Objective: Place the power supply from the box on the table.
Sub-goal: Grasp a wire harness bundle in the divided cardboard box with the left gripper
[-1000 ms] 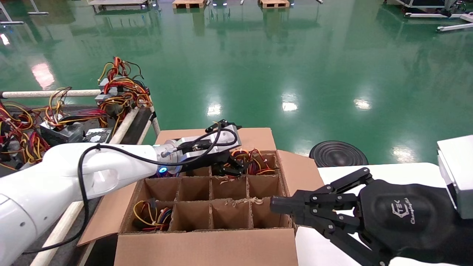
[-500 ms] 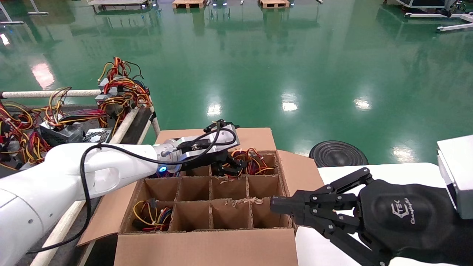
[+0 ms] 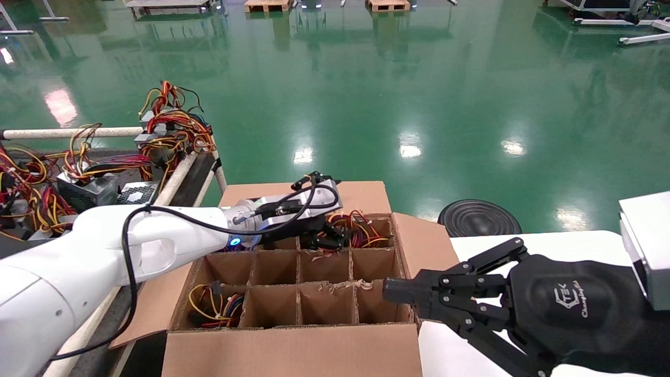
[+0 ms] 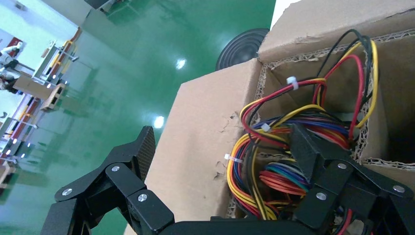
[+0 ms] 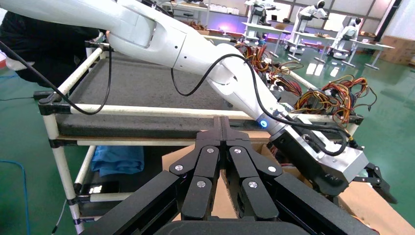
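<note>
The power supply shows only as a bundle of red, yellow and black wires [image 3: 358,226] in a far-row cell of the box [image 3: 293,351]; its case is hidden. My left gripper [image 3: 327,238] hovers at that cell, open. In the left wrist view one finger [image 4: 144,147] hangs over the box flap [image 4: 205,127] and the other sits among the wires [image 4: 288,171]. My right gripper [image 3: 390,290] is shut and empty at the box's near right corner; its fingertips [image 5: 220,125] are pressed together. The table [image 3: 178,177] lies to the left of the box.
Several other power supplies with tangled wires [image 3: 162,131] crowd the table. Another wire bundle [image 3: 214,306] fills the box's near-left cell. A white-topped surface [image 3: 549,243] lies to the right, with a black round disc [image 3: 479,219] on the green floor behind it.
My left forearm has shifted slightly to the right while its gripper stays at the far cell. The right arm has not moved.
</note>
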`<move>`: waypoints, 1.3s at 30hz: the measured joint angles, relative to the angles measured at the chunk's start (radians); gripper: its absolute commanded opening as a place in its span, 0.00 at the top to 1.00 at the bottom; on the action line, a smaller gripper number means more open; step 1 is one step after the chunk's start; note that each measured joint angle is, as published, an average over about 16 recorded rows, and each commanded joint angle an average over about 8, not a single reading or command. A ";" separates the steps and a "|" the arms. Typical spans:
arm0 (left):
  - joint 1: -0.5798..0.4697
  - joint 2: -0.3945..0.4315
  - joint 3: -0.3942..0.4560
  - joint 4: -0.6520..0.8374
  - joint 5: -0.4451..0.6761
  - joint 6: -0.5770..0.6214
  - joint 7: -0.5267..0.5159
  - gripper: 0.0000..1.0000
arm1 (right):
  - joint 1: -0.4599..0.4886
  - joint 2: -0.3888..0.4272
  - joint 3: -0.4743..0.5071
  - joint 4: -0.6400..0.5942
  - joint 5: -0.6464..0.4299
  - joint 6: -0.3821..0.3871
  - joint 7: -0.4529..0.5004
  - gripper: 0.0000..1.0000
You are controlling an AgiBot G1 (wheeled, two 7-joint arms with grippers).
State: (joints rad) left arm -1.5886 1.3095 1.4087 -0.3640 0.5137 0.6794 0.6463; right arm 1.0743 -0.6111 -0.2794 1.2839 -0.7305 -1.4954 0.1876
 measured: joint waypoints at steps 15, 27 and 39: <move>0.006 0.028 0.012 0.046 -0.026 0.023 0.027 0.00 | 0.000 0.000 0.000 0.000 0.000 0.000 0.000 1.00; 0.008 0.040 0.019 0.062 -0.037 0.035 0.040 0.56 | 0.000 0.000 0.000 0.000 0.000 0.000 0.000 1.00; 0.010 0.050 0.018 0.077 -0.050 0.058 0.058 1.00 | 0.000 0.000 0.000 0.000 0.000 0.000 0.000 1.00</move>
State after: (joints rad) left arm -1.5786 1.3596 1.4268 -0.2873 0.4639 0.7369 0.7044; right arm 1.0743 -0.6111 -0.2794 1.2839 -0.7305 -1.4954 0.1876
